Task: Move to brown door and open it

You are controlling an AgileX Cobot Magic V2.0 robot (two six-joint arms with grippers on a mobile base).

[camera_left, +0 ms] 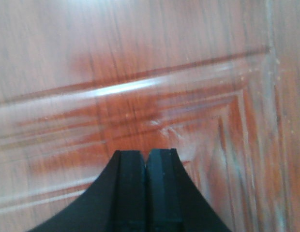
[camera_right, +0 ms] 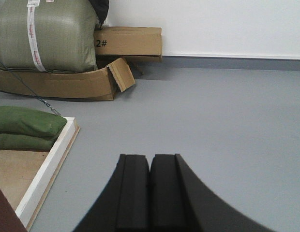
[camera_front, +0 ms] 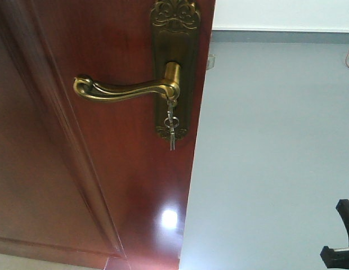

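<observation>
While the brown door (camera_front: 107, 169) filled the front view's left, brass handle (camera_front: 126, 90) and keys (camera_front: 171, 126) near its edge, the left gripper (camera_left: 147, 162) sat just before its panel, jaws together. Right gripper (camera_right: 150, 166), jaws together, faced grey floor (camera_right: 213, 121) and cardboard boxes (camera_right: 128, 41).

- Glossy reddish-brown door (camera_front: 79, 169), wood-grained, at nine o'clock
- Brass handle (camera_front: 126, 90), embossed scrollwork backplate (camera_front: 174, 34)
- Grey floor (camera_right: 213, 111)
- Olive-green sacks (camera_right: 24, 128)
- Tan cardboard box (camera_right: 128, 41)
</observation>
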